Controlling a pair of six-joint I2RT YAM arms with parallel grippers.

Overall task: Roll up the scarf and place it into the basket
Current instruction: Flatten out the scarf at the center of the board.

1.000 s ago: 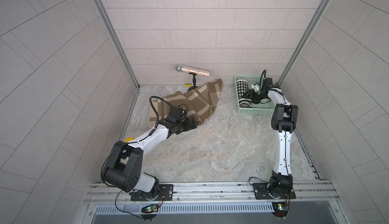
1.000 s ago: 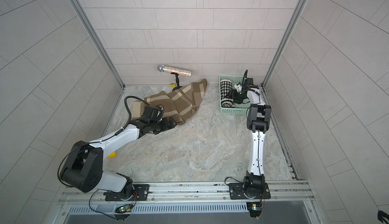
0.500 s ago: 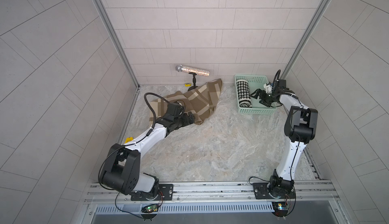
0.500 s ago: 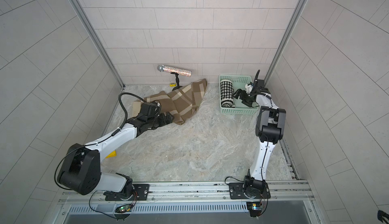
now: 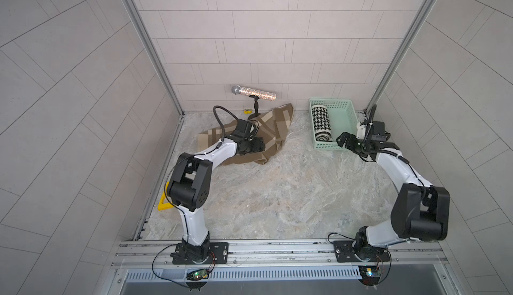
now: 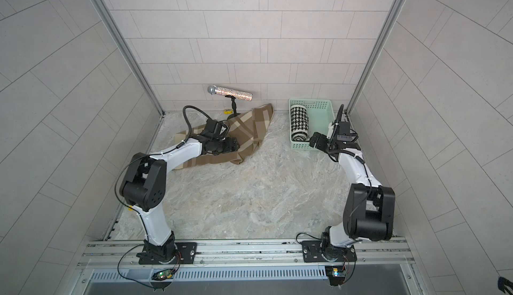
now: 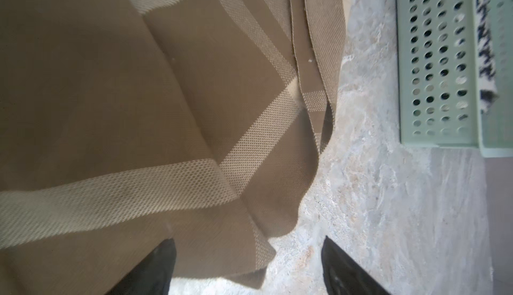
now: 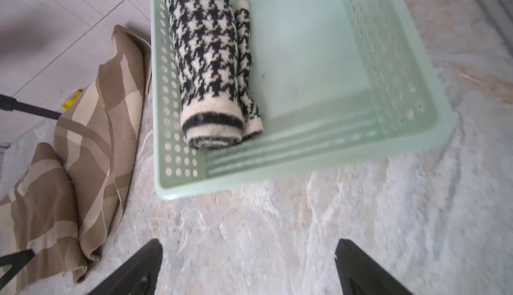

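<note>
Right wrist view: my right gripper (image 8: 249, 247) is wide open and holds nothing, over the grey stone-look table (image 8: 388, 210). A second ago it was above the shallow mint-green plastic basket (image 8: 305, 166); now it is just outside. The rolled black-and-white knitted scarf (image 8: 205, 57) lies inside. My left gripper (image 7: 247, 241) is open over the edge of the brown checked woven cloth (image 7: 111, 99), gripping nothing.

Soft, even light fills both top views, leaving only faint shadows on the marbled counter (image 5: 277, 191) in front of the mint-green basket (image 5: 344, 119); wall tile lines bow toward the frame edges. In the right wrist view, the basket's near rim and the counter before it smear with blur. In the left wrist view, the brown plaid cloth (image 7: 138, 99) beside the basket dims and softens away from it.
</note>
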